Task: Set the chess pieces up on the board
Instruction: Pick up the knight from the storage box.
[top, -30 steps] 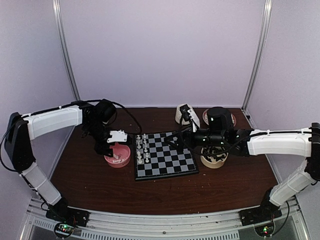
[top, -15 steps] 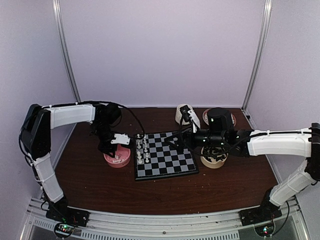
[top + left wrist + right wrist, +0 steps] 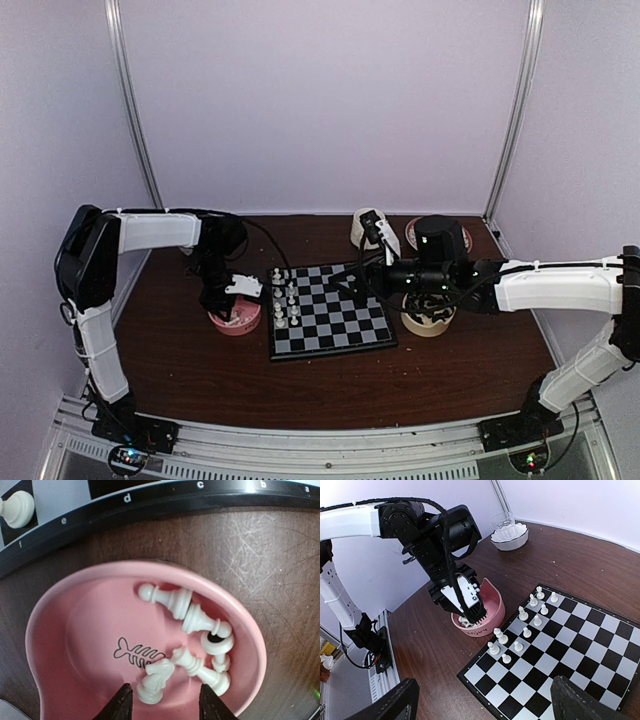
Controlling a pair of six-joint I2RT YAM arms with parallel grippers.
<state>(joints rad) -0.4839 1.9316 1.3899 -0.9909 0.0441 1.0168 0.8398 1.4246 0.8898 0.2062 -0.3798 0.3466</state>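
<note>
Half spread, hanging the left gripper (image 3: pixel 167 702) low inside the pink bowl (image 3: pixel 65 630), straddling a white knight (image 3: pixel 156 677) with its fingertips (image 3: pixel 122 705) but not clamping it. Showing about five more loose chess pieces (image 3: pixel 172 602) lying bunched at one side of that bowl. Resting the bowl on the brown table (image 3: pixel 200 370), just beside the left edge of the board (image 3: pixel 335 325). Standing roughly a dozen white pieces (image 3: pixel 286 296) upright along the board's left side. Holding the right gripper (image 3: pixel 487 697) above the board's right part, jaws spread wide, gripping nothing.
</note>
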